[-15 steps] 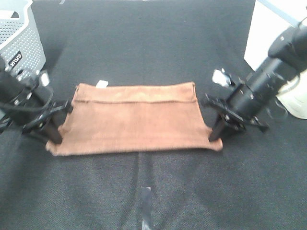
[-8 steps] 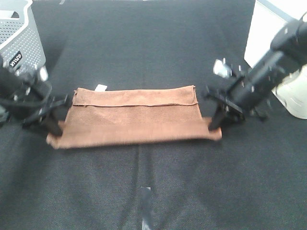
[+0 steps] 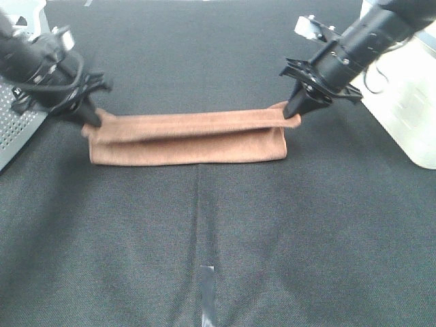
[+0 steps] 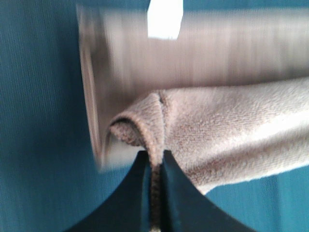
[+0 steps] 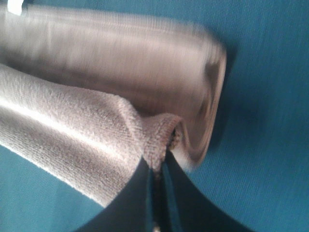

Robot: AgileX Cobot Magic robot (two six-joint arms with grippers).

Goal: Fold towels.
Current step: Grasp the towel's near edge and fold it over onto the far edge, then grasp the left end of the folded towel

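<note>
Towel (image 3: 191, 139): rust-brown terry with a plush nap, folded into a long low band on the black woven table cover (image 3: 204, 231), just beside the perforated grey basket (image 3: 13, 129). Left gripper (image 3: 90, 121) is clenched on the hemmed corner nearest the basket. Right gripper (image 3: 291, 111) pinches the corner farthest from it (both corners lifted). Away from the basket the cover runs wide.

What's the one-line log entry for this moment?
left gripper: shut on towel corner | right gripper: shut on towel corner | towel: doubled over
</note>
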